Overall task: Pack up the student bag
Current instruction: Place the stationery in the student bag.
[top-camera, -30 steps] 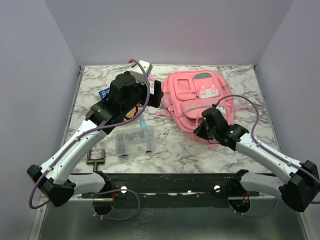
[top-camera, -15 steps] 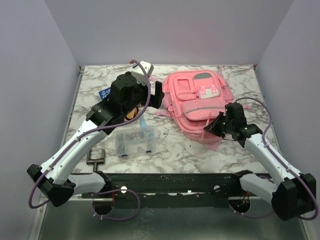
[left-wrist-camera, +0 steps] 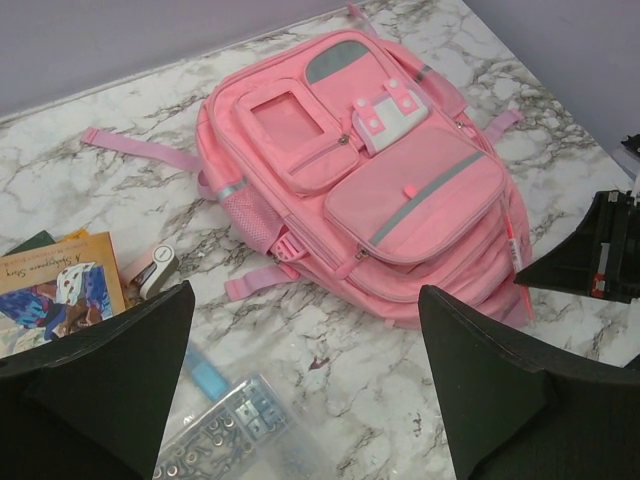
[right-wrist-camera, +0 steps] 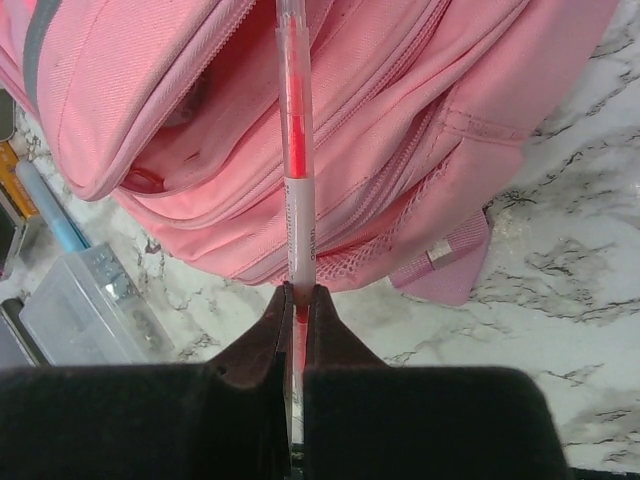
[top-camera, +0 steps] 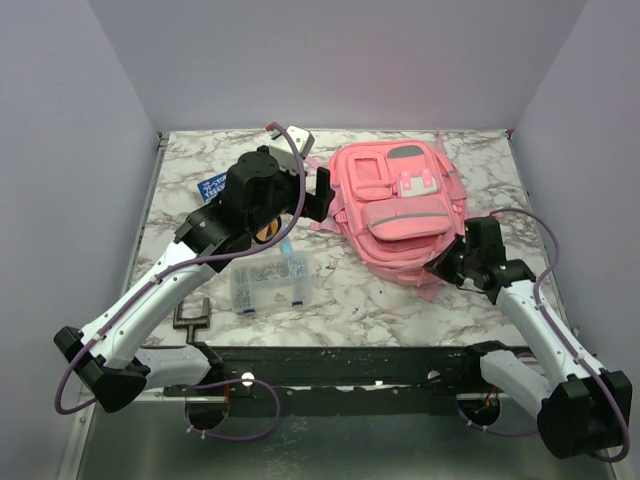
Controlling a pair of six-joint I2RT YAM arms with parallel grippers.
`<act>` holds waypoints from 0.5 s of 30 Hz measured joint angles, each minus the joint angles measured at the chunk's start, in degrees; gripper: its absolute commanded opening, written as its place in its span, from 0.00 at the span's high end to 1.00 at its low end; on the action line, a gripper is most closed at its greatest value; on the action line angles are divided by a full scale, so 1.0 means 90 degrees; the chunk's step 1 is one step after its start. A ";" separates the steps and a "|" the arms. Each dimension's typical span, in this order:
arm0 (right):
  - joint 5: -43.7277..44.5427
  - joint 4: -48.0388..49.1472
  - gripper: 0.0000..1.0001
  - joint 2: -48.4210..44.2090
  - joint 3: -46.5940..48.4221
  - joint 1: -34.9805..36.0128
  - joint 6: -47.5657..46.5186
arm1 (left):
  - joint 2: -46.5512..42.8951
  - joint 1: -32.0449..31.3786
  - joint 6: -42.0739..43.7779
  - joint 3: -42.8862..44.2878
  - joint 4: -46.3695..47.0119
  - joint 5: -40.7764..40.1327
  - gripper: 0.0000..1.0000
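The pink student bag lies flat on the marble table, front pockets up, also seen in the left wrist view. My right gripper is shut on a white pen with a red core. The pen points at the bag's lower side, where a pocket mouth gapes a little. From above, the right gripper sits at the bag's near right corner. My left gripper stands wide open and empty, held above the table left of the bag.
A clear plastic compartment box of small metal parts lies near the table's front, with a blue marker beside it. Picture books and a small pale case lie left of the bag. A black clamp sits at the front left edge.
My right arm has swung right, from over the bag's front to its near right corner, still holding the pen. The left arm shifted slightly right.
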 measured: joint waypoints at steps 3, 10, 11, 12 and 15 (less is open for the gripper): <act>-0.0083 0.0175 0.99 0.0221 -0.0002 -0.0041 0.0027 | 0.0000 -0.0041 0.0000 0.0000 0.0000 0.0000 0.04; -0.0384 0.1059 0.99 0.0340 -0.0172 -0.0236 0.0342 | 0.0002 -0.0121 -0.0002 0.0000 0.0000 0.0005 0.04; -0.0413 0.1292 0.99 0.0376 -0.0221 -0.0282 0.0476 | 0.0002 -0.0121 -0.0005 0.0000 0.0000 0.0007 0.04; -0.0418 0.1506 0.99 0.0440 -0.0260 -0.0311 0.0605 | 0.0002 -0.0121 -0.0005 0.0000 0.0000 0.0007 0.04; -0.0376 0.2059 0.99 0.0716 -0.0323 -0.0340 0.0988 | 0.0015 -0.0121 -0.0007 0.0000 0.0000 0.0032 0.04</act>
